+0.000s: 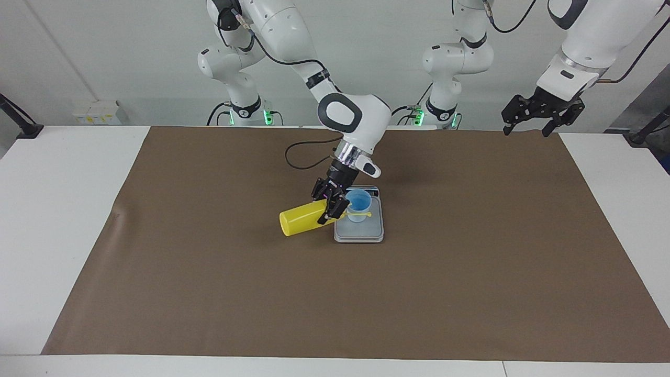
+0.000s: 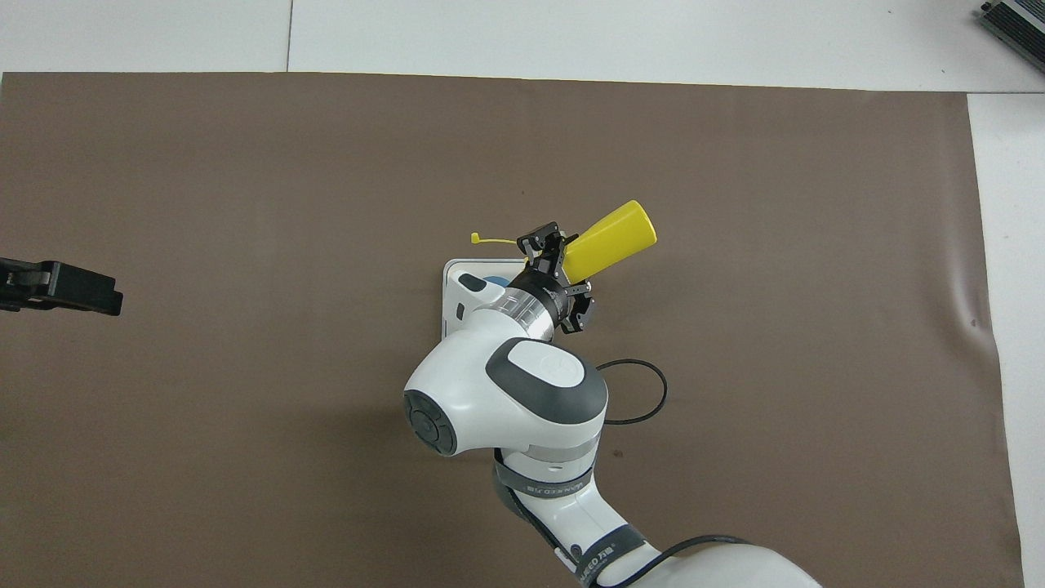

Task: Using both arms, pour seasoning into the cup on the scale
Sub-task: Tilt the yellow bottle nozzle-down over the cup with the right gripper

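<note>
One arm handles this pour: my right pincer point(image 1: 333, 208) pinches the yellow bottle point(image 1: 301, 220), tipped on its side, nozzle over the blue cup point(image 1: 358, 205) on the scale point(image 1: 366, 233). My left pincer point(image 1: 542, 116) waits, spread, aloft. Whether seasoning flows, I cannot tell.

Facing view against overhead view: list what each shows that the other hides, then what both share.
Facing view only: the small light-blue plastic cup standing on the flat silver-grey scale.

Overhead view only: a grey device at the table's corner.

Both: the left gripper; the right gripper shut on the tilted yellow plastic squeeze bottle, nozzle toward the cup, on the brown mat.
</note>
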{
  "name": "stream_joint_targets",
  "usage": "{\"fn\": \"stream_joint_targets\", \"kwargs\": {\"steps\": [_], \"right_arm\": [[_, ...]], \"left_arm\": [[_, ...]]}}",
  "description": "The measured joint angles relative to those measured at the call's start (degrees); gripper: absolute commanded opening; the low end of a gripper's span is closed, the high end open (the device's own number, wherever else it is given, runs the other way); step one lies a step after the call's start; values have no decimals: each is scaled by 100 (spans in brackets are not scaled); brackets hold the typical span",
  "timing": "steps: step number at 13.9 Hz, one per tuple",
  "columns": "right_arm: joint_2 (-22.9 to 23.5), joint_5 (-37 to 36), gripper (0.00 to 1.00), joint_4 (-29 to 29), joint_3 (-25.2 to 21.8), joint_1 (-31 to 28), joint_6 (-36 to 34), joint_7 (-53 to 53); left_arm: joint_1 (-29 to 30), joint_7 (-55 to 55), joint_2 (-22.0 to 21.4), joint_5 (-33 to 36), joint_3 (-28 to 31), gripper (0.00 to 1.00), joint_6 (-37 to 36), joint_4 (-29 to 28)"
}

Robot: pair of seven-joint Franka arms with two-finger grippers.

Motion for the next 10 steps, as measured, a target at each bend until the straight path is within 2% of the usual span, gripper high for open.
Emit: {"fn": "stream_joint_targets", "kwargs": {"steps": [10], "right_arm": [[-57, 96, 0, 13, -5, -36, 295, 87]], "left_arm": [[0, 0, 0, 0, 0, 100, 0, 0]]}}
